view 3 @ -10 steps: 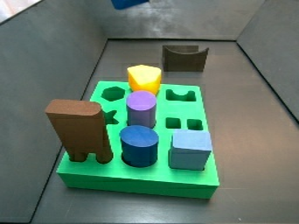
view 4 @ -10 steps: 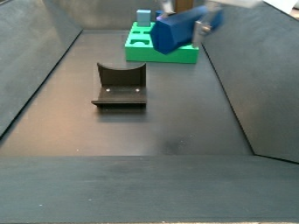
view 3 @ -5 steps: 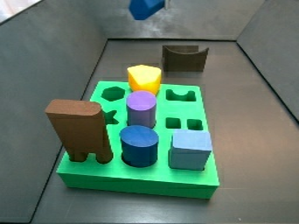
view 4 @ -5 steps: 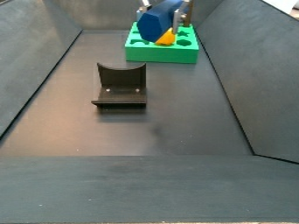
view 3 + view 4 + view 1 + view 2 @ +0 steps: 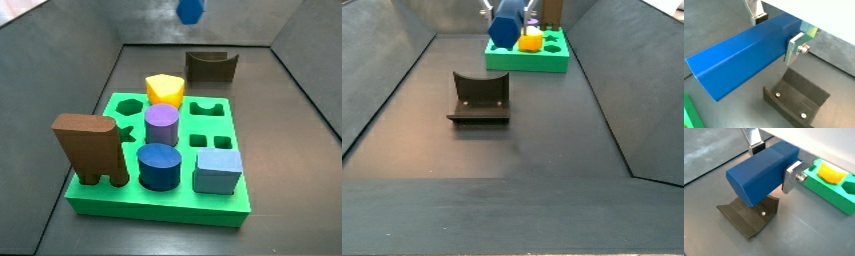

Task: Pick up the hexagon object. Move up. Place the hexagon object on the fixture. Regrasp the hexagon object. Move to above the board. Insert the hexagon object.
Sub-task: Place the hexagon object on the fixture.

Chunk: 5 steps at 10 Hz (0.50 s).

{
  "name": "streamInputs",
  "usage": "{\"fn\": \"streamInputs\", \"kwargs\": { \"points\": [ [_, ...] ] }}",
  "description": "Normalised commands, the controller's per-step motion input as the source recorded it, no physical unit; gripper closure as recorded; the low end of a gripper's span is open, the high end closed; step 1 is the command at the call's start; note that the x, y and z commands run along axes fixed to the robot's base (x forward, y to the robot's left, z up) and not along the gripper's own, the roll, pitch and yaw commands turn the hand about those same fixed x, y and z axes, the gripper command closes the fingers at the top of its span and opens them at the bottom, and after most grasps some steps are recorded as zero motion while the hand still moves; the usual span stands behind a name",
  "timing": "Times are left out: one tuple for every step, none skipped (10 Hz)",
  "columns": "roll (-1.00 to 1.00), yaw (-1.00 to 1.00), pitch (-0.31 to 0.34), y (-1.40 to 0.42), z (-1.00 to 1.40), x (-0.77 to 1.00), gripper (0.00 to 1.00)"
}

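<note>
Tool clamped on the one hexagon object, held in the air above the dark floor.

In a side view, left to right, the single green board [image 5: 94, 203] carries one tall brown block [image 5: 91, 150], one short round blue cylinder [image 5: 159, 166], one purple cylinder [image 5: 162, 125], one yellow piece [image 5: 164, 89] and one light blue cube [image 5: 217, 171]; beyond them the one dark fixture [image 5: 210, 66] stands on the floor, apart from the board. The blue hexagon object [image 5: 191, 11] hangs high above, near the top edge. In a wrist view the tool [image 5: 777, 31] has its silver fingers [image 5: 795, 46] pressed on opposite sides of the bar, with the fixture on the floor underneath. Nothing lies between bar and fixture there. In the other side view the bar [image 5: 508, 24] partly hides the board [image 5: 529, 58].
</note>
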Motion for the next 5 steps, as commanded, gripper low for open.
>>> {"fn": "streamInputs", "kwargs": {
  "points": [
    [-0.07, 0.27, 0.195, 0.00, 0.00, 0.18, 1.00],
    [-1.00, 0.04, -0.082, 0.06, 0.12, 0.78, 1.00],
    [-1.00, 0.02, -0.085, 0.06, 0.12, 0.74, 1.00],
    [-1.00, 0.01, -0.062, 0.08, 0.05, 0.60, 1.00],
    [-1.00, 0.01, -0.041, 0.05, 0.02, 0.51, 1.00]
  ]
}}
